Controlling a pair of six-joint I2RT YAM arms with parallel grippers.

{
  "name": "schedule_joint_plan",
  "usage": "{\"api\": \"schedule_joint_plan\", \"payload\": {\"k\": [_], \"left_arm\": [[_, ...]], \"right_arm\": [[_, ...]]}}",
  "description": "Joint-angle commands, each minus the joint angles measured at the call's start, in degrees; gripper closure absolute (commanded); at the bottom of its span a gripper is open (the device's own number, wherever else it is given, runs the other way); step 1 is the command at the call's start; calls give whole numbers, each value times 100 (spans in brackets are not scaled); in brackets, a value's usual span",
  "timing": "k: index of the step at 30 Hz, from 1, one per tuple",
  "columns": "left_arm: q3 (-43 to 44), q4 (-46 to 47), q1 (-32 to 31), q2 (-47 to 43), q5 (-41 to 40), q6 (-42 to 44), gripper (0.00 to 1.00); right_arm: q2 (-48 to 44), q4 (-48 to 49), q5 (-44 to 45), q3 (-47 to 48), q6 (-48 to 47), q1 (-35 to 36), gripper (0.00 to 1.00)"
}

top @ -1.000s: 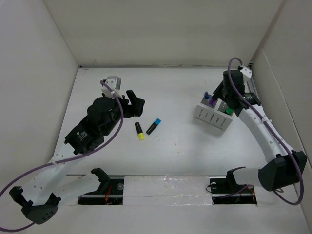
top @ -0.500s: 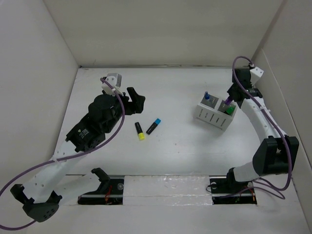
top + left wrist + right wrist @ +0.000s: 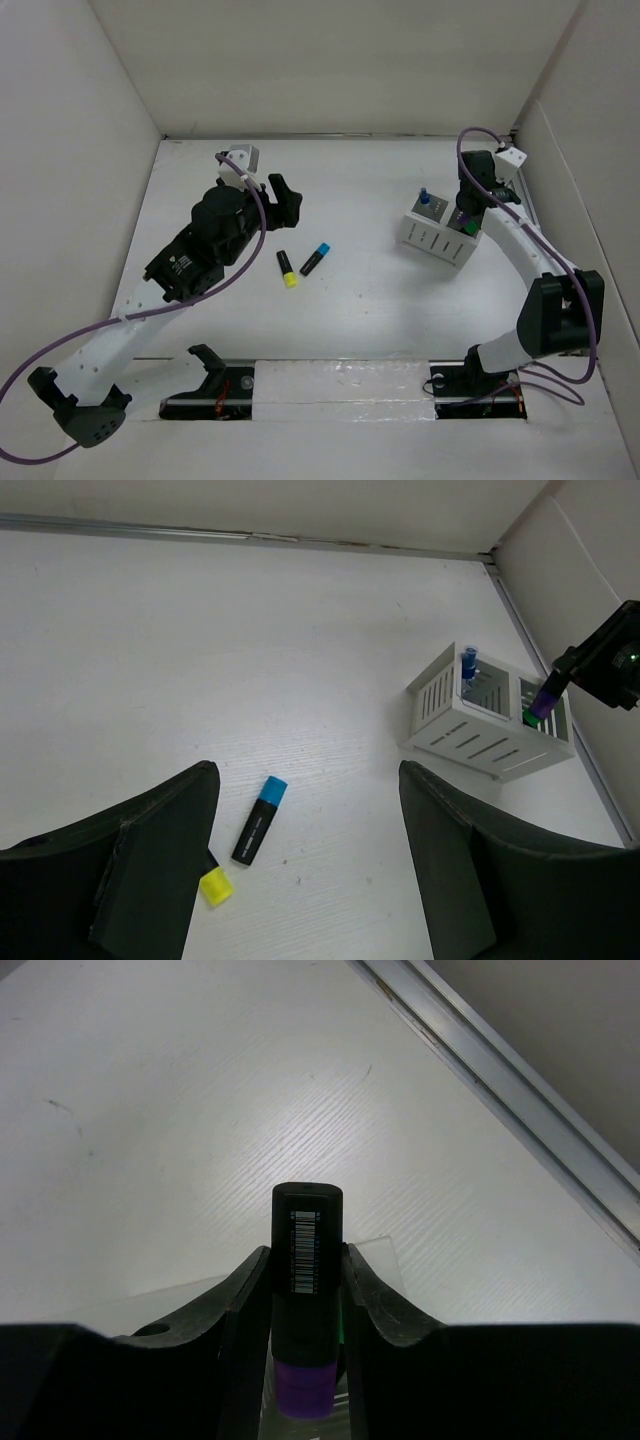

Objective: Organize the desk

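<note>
The table (image 3: 380, 310) spread flat and white beneath the holder (image 3: 437, 243) and ran out from it to the panel walls (image 3: 330, 70). In the holder's left compartment a blue-capped marker (image 3: 424, 196) stood upright, and a green cap (image 3: 468, 227) showed in the right one. Above that right compartment my right end effector (image 3: 305, 1265) was clamped on a purple-capped marker (image 3: 307, 1225), cap down; I could not tell whether it touched bottom. Left of the holder, well apart from it, a blue-capped highlighter (image 3: 316, 258) and a yellow-capped highlighter (image 3: 287, 270) lay near each other on the table. Farther left of the holder, my left end effector (image 3: 305, 790) hovered with jaws wide, holding nothing.
</note>
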Motion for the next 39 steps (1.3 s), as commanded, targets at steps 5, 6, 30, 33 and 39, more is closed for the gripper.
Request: {"api": "schedule_joint_plan", "payload": {"k": [5, 6, 30, 33, 39], "left_arm": [[151, 126, 18, -68, -10, -84, 31], [151, 91, 18, -77, -10, -111, 31], [353, -718, 18, -579, -757, -401, 31], [353, -718, 18, -613, -713, -427, 31], [99, -630, 18, -815, -582, -524, 31]], "right_arm": [[-145, 32, 347, -110, 99, 268, 80], [-206, -12, 365, -128, 108, 269, 79], [-807, 638, -1392, -594, 554, 3218, 100], [81, 463, -1595, -287, 871, 3721, 80], [1776, -11, -1577, 881, 995, 4461, 28]]}}
